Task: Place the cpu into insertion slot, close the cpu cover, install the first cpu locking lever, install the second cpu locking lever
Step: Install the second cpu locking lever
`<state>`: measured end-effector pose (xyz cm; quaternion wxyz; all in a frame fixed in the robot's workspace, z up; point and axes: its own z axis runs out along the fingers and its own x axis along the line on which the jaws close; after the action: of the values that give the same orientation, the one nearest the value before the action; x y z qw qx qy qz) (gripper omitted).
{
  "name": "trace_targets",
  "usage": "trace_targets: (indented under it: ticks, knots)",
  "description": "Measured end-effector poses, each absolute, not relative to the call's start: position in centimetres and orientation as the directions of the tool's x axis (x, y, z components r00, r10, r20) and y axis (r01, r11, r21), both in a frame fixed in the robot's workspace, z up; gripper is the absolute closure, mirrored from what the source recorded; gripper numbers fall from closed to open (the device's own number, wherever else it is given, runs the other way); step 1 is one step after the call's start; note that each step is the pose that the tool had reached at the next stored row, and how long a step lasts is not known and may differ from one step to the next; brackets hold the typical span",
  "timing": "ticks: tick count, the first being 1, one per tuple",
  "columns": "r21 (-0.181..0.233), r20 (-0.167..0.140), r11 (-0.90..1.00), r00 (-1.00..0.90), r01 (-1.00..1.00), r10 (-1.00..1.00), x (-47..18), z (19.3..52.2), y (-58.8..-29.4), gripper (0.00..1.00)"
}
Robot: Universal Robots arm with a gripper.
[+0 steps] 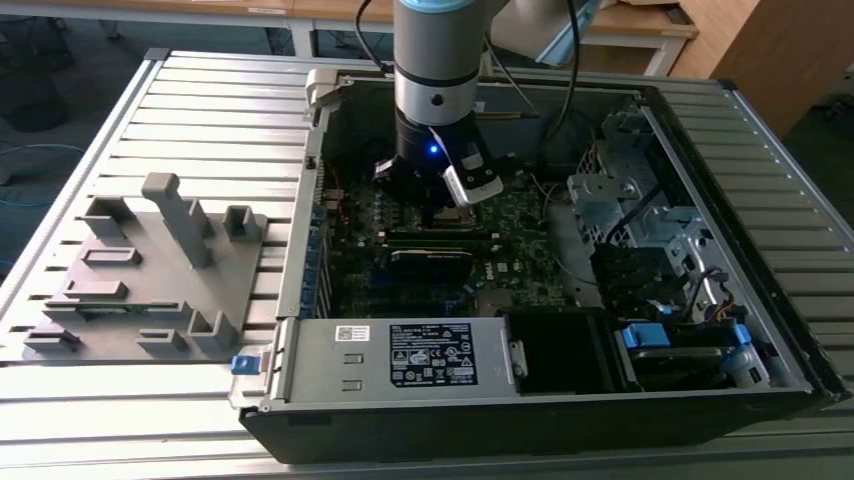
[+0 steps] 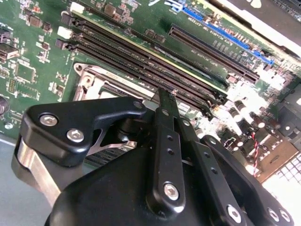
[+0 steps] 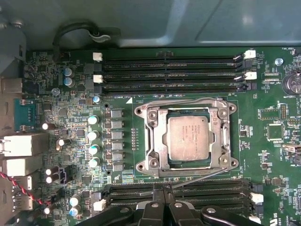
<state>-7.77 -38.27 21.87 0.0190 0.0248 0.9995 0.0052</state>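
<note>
Cpu (image 3: pixel 187 137) seated in slot (image 3: pixel 149 138), cover (image 3: pixel 221 136) closed flat over it. One lever (image 3: pixel 207 175) angled along the cover's edge. Gripper (image 3: pixel 163 190) beside it over memory strips (image 3: pixel 178 193), fingers together, empty.

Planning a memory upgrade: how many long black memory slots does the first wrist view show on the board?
7 at least. Four memory slots lie side by side between the CPU socket and the case's grey metal wall. About three more lie on the socket's opposite side, partly behind the gripper, so some may be hidden.
</note>
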Motion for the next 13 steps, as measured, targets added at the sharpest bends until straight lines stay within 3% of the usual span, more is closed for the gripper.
trace_targets:
  ticks: [13]
  knots:
    - [0.012,-0.038,0.999,-0.998,0.050,0.050,-7.77,21.68,-38.27,0.90]
